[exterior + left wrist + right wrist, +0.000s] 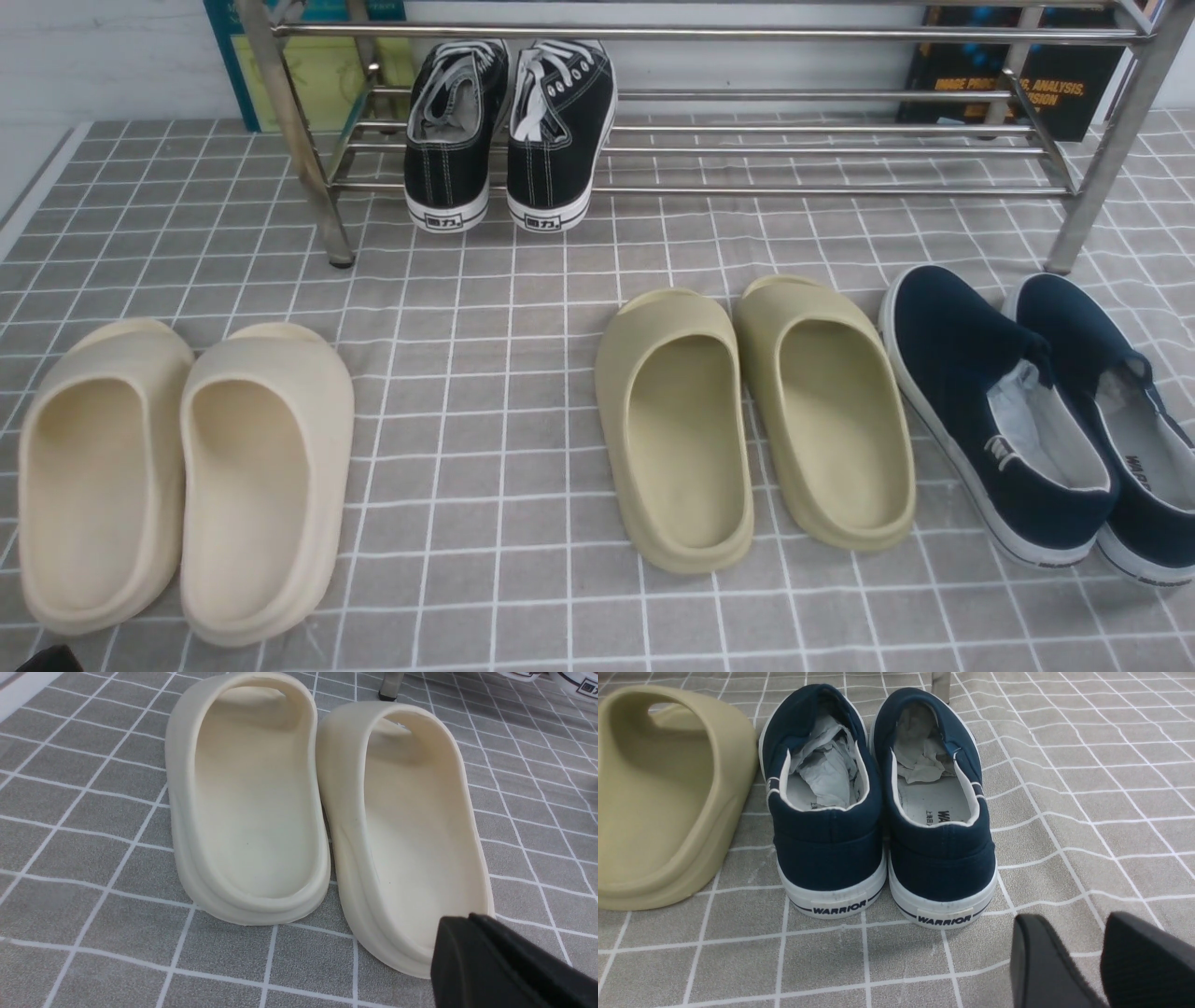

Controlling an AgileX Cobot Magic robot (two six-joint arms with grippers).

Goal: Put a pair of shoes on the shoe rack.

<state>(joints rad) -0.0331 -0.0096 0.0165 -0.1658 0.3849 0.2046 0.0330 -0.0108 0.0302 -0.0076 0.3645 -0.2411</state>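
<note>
left claw [472,933] closed, right claw [1099,952] parted; black white-laced sneakers [509,135] on silver rack [709,34]

WARRIOR is printed in dark capitals on the white heel tab of each navy slip-on [882,812]; the right-hand insole shows a partial "WA" with small illegible print beside it. Each black canvas sneaker [509,131] on the shoe rack [709,149] carries a white heel label with two dark characters, the second apparently 力. A dark poster [1018,79] behind the rack bears orange lettering, partly readable as "IMAGE PROC... ANALYSIS, ... VISION". No readable text on the foam slides.
</note>
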